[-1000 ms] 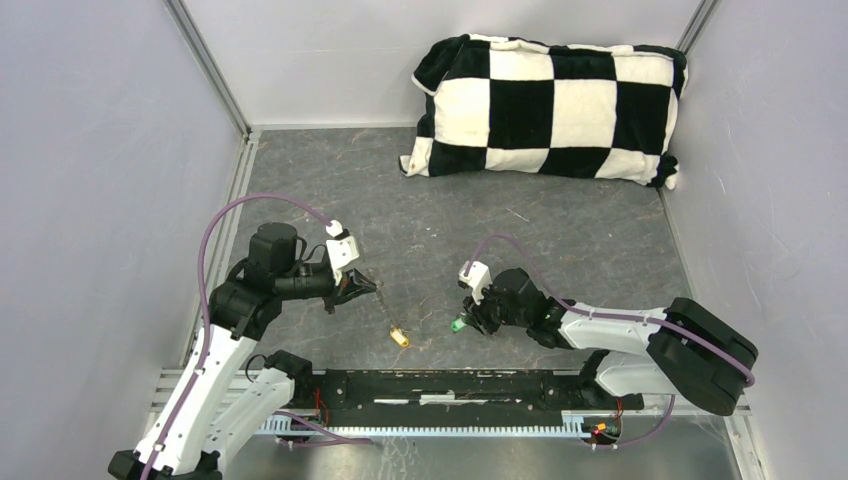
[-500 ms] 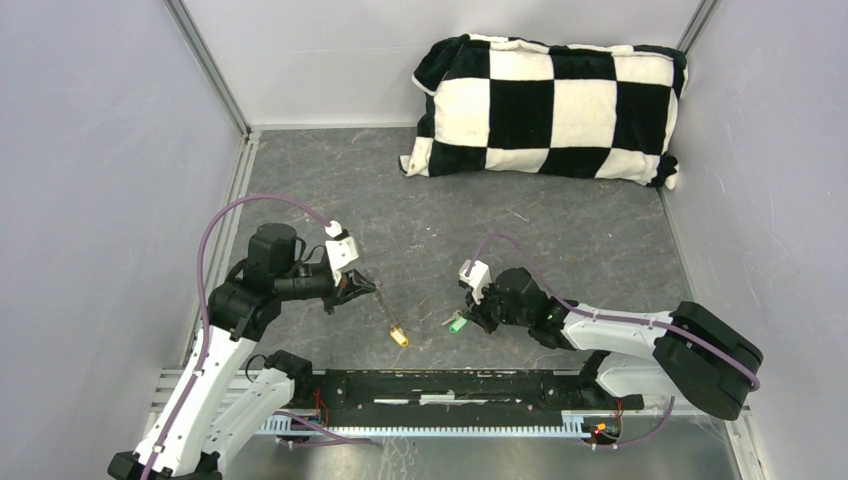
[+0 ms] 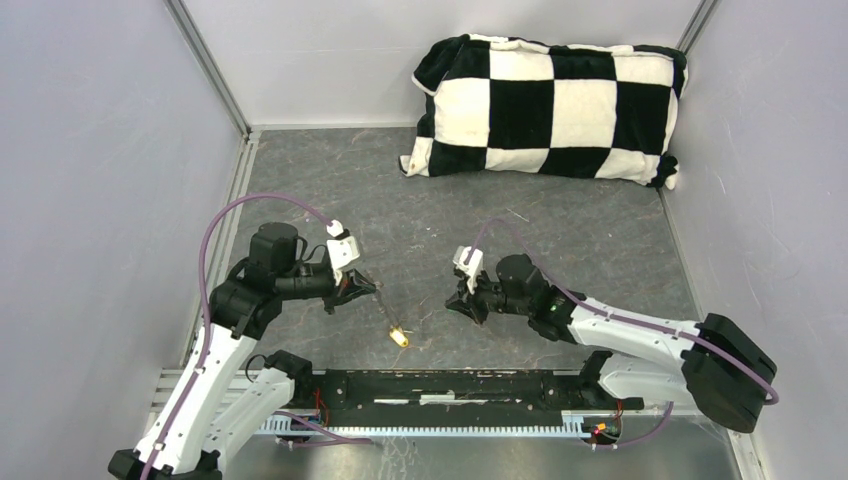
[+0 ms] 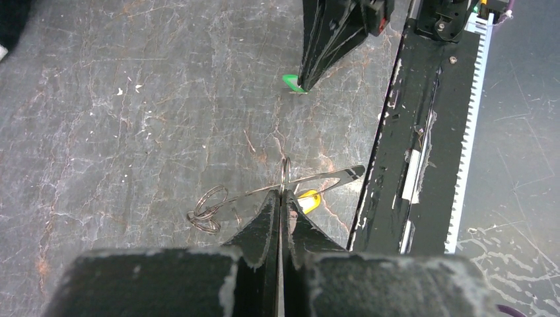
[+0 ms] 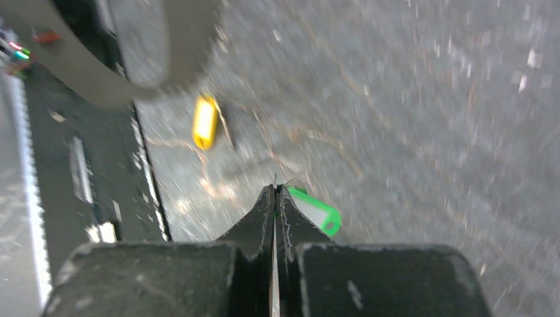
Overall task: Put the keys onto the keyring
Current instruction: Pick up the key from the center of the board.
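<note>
Firstly, nearest the bases, the yellow key [image 3: 398, 337] is lying on the table [image 3: 560, 230] at the low end of the keyring [image 4: 285, 173]; whether it is threaded cannot be told. Next, the right gripper [image 5: 275, 191] is clamping shut on the green key [image 5: 318, 212], whose head is protruding beside the tips. The left gripper [image 4: 280, 198] is pinching the ring's wire, jaws fully together. Judgement: both items are handling light, thin and slippery, the wire likely springy, so the plastic head is offering the better hold. No container is showing. Farthest, a chequered pillow [image 3: 550, 105] is lying by the back wall.
</note>
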